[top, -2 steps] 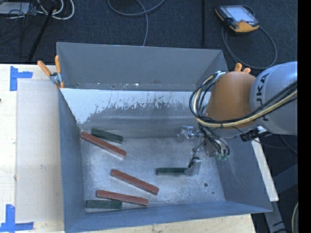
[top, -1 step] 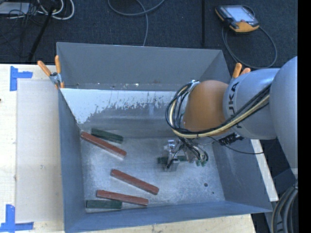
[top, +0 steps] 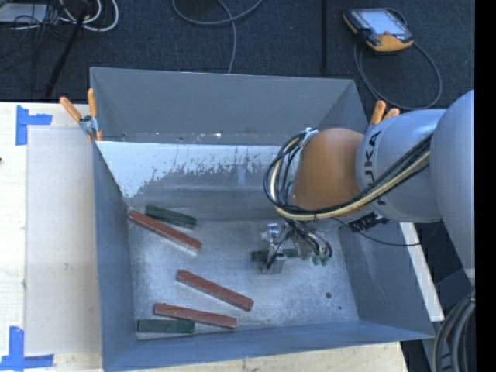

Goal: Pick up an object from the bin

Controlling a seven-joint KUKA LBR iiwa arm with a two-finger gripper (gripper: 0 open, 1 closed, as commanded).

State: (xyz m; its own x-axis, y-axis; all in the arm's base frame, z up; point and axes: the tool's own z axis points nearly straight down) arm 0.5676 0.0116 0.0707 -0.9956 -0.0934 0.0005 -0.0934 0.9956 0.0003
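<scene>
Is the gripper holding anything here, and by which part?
It cannot be told. The gripper sits low over the floor of the bin, apart from the nearest red-brown bar; nothing clearly shows in its grasp.

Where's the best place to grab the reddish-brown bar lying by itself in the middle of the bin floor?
Probably at mid-length on the reddish-brown bar, closing across its narrow width from straight above. It lies flat and slanted on the floor of the bin, and both long edges look free there. Its lower right end comes close to a second bar.
</scene>
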